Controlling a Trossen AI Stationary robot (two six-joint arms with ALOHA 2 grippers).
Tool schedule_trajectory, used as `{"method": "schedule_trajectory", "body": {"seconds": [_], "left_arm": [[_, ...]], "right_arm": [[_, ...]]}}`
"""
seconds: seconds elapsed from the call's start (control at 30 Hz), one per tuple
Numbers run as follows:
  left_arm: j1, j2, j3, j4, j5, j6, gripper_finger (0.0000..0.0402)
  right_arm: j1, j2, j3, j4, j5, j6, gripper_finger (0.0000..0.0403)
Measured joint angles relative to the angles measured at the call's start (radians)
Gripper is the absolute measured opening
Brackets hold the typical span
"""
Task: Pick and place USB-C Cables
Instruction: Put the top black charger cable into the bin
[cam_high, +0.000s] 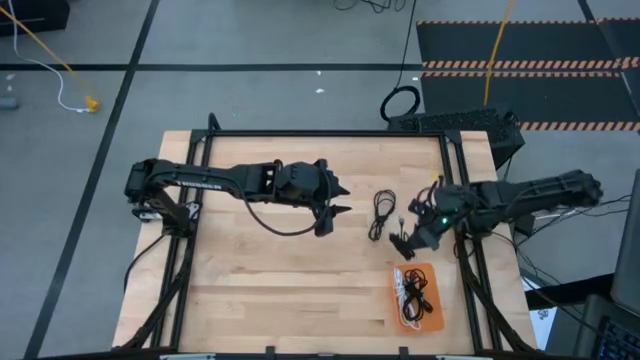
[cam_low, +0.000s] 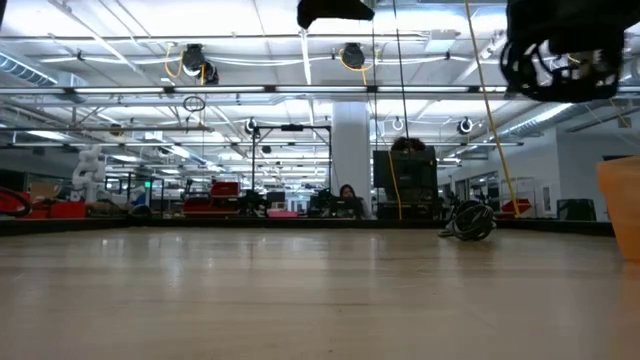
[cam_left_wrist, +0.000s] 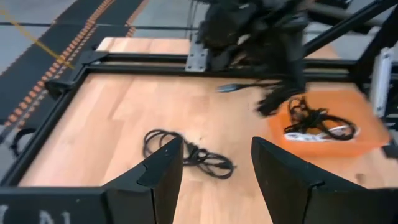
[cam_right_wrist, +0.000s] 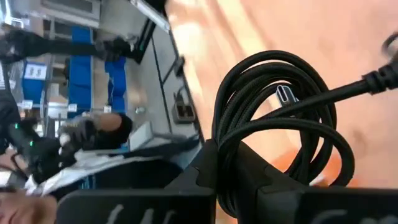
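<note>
One black USB-C cable (cam_high: 383, 212) lies loosely coiled on the wooden table; the left wrist view shows this USB-C cable (cam_left_wrist: 186, 150) just ahead of my open left gripper (cam_left_wrist: 217, 168). My left gripper (cam_high: 338, 198) hovers above the table to the left of it. My right gripper (cam_high: 405, 243) is shut on another black coiled cable (cam_right_wrist: 280, 124), raised above the table just beyond the orange tray (cam_high: 432, 270). In the tray lie several more bundles, black ones (cam_left_wrist: 317, 118) and a white one (cam_left_wrist: 311, 135). My right gripper pinches the black coiled cable between its two fingers (cam_right_wrist: 205, 168), across several strands on one side of the coil (cam_right_wrist: 227, 140). The coil is lifted clear and sticks out past the fingertips. Its USB-C plug (cam_right_wrist: 286, 94) and a free end (cam_right_wrist: 373, 78) lie across the loops.
A black frame (cam_high: 330, 133) borders the table's far edge and sides. A large black cable ring (cam_high: 400, 102) and a yellow cord (cam_high: 495, 50) lie on the floor beyond it. Bare wood stretches across the table's left and near parts (cam_high: 280, 290).
</note>
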Motion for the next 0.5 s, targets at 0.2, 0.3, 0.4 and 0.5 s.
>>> {"method": "schedule_trajectory", "body": {"seconds": [0.2, 0.3, 0.4, 0.5], "left_arm": [[0.005, 0.006, 0.0, -0.02, -0.067, -0.001, 0.0193], [0.01, 0.016, 0.0, -0.038, -0.071, -0.004, 0.0193], [0.013, 0.031, 0.0, -0.046, -0.071, -0.01, 0.0193], [0.013, 0.053, -0.001, -0.039, -0.072, -0.01, 0.0193]], "right_arm": [[0.182, 0.029, 0.0, 0.009, 0.024, 0.156, 0.0006], [0.267, 0.052, 0.0, 0.009, 0.023, 0.233, 0.0006], [0.333, 0.093, -0.001, 0.014, 0.024, 0.271, 0.0006], [0.375, 0.15, -0.001, 0.045, 0.03, 0.297, 0.0008]]}}
